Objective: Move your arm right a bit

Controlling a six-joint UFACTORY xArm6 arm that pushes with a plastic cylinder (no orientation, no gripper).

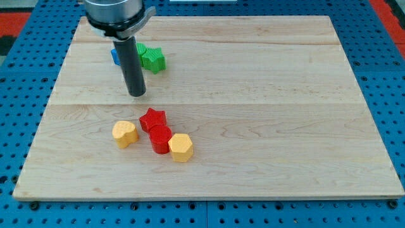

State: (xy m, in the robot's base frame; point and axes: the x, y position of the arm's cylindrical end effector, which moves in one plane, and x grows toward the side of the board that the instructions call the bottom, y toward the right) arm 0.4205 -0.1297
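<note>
My tip [137,94] rests on the wooden board [266,95] in the left half, below a green star block [152,59] and a blue block [116,56] that the rod partly hides. A green block [140,49] peeks out behind the rod beside the star. Lower down lie a red star block [152,118], a red cylinder [160,139] touching it, a yellow hexagon block [181,147] against the cylinder, and a yellow heart-shaped block [124,133] to the left. My tip stands apart from all of them, above the red star.
The board lies on a blue pegboard table [25,76]. The arm's round grey end [114,12] hangs over the board's top left edge.
</note>
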